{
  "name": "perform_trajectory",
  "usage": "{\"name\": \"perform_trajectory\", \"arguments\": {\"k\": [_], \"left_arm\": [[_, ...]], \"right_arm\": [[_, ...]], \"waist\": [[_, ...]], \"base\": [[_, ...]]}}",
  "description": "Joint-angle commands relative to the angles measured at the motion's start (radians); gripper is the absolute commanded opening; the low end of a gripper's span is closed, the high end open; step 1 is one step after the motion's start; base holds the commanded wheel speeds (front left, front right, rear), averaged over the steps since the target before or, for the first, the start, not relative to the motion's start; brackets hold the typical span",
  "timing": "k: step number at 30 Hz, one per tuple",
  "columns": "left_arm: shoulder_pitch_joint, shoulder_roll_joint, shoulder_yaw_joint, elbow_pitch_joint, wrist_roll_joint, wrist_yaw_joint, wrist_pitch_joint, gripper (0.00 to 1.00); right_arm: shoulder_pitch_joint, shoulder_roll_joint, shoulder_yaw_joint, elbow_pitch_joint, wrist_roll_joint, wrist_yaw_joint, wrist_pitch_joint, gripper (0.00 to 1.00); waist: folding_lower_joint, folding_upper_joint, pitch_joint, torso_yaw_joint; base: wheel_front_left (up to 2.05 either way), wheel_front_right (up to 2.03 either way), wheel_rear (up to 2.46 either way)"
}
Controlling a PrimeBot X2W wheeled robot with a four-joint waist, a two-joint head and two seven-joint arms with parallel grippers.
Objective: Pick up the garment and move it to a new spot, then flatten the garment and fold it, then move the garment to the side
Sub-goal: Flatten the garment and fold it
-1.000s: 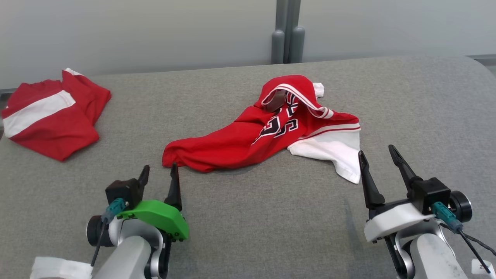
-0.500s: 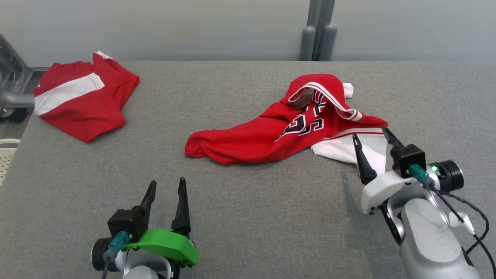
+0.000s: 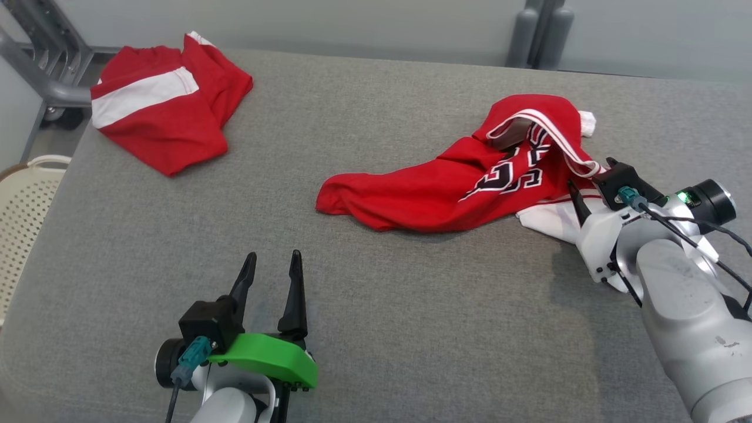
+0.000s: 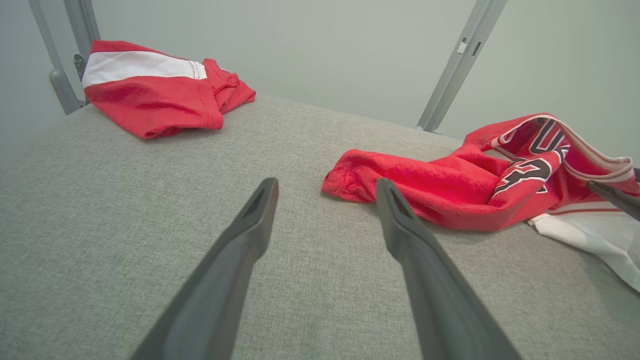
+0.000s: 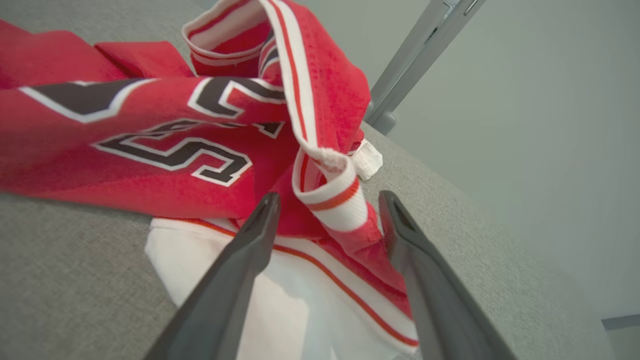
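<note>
The garment point(image 3: 446, 185), a crumpled red jersey with black-and-white numerals and a white panel, lies on the grey padded table point(image 3: 411, 329). My right gripper point(image 3: 589, 172) is at the jersey's right end, low over the white panel. It is open. In the right wrist view its fingers point(image 5: 328, 196) stand astride a raised striped trim of the garment point(image 5: 165, 125). My left gripper point(image 3: 274, 255) hovers open and empty near the front edge, short of the jersey's left end. From the left wrist its fingers point(image 4: 326, 184) point at that red end of the garment point(image 4: 430, 180).
A second red-and-white garment point(image 3: 164, 106) lies folded at the table's far left corner, also point(image 4: 150, 95). A pale perforated basket point(image 3: 23, 205) stands off the left edge beside a grey metal frame point(image 3: 41, 70). Two grey posts point(image 3: 540, 29) rise behind the table.
The head camera has swung, shifting the whole picture. My right gripper has reached forward onto the jersey's white end, fingers now astride the trim. The left gripper has dropped back from the jersey's left end.
</note>
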Motion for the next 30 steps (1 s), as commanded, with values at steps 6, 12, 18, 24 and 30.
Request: {"name": "perform_trajectory", "arguments": {"k": [6,12,18,24,30], "left_arm": [[-0.025,-0.021,-0.003,0.007,0.019,-0.014,0.000,1.00],[-0.012,-0.038,-0.002,0.016,0.031,-0.024,0.000,1.00],[-0.029,-0.052,-0.007,0.007,0.042,-0.036,0.000,1.00],[-0.038,-0.071,-0.020,0.001,0.054,-0.048,0.000,1.00],[-0.043,-0.080,-0.016,0.015,0.057,-0.061,0.000,1.00]], "right_arm": [[-0.136,-0.035,0.051,0.127,0.016,0.000,0.005,0.00],[-0.262,-0.062,0.100,0.173,0.030,0.000,-0.015,0.00],[-0.377,-0.114,0.138,0.203,0.029,0.000,-0.004,0.00],[-0.449,-0.194,0.115,0.260,0.044,0.000,0.038,0.00],[-0.421,-0.265,0.007,0.270,0.016,-0.001,0.075,1.00]], "waist": [[0.0000,0.0000,0.068,0.087],[0.0000,0.0000,0.070,0.103],[0.0000,0.0000,0.083,0.128],[0.0000,0.0000,0.101,0.163],[0.0000,0.0000,0.122,0.179]], "base": [[0.00,0.00,0.00],[0.00,0.00,0.00],[0.00,0.00,0.00],[0.00,0.00,0.00],[0.00,0.00,0.00]]}}
